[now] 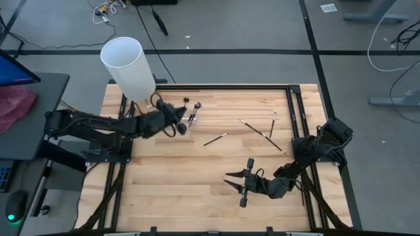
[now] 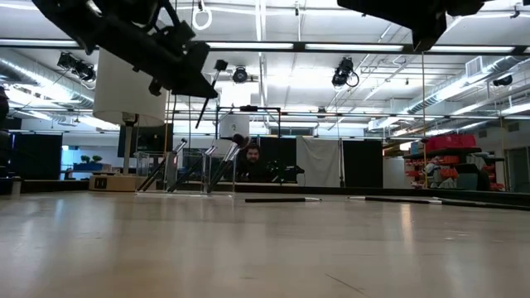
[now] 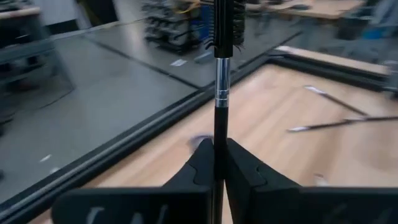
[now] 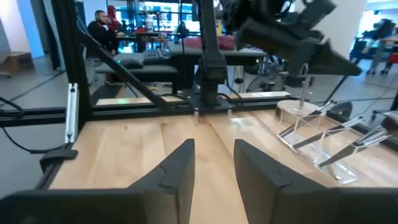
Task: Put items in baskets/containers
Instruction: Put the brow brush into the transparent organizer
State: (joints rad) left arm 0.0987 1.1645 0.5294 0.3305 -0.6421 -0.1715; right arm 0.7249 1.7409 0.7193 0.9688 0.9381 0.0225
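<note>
My left gripper (image 1: 180,126) hangs above the table's far left part, shut on a thin dark makeup brush (image 2: 207,95) with a silver ferrule (image 3: 221,81) and a dark bristle head (image 3: 225,25). Just beyond it stands the clear holder (image 4: 314,134), with several brushes leaning in it (image 1: 193,115). Three more brushes lie flat on the wood (image 1: 215,139), (image 1: 259,131), (image 1: 273,124). My right gripper (image 1: 237,187) stands open over the near right part, with nothing between its fingers (image 4: 180,168). My left gripper pinches the brush's dark handle (image 3: 221,127) between its two fingers, below the silver ferrule. The brush is lifted clear of the table and stands tilted, bristle head up (image 2: 219,64), with its lower end (image 2: 199,122) sticking out under the fingers.
A tall white cylinder (image 1: 128,65) stands at the table's far left corner, close behind my left arm. Black frame rails (image 1: 295,111) run along the table's far and right edges. One of the loose brushes lies between the two grippers (image 1: 184,170).
</note>
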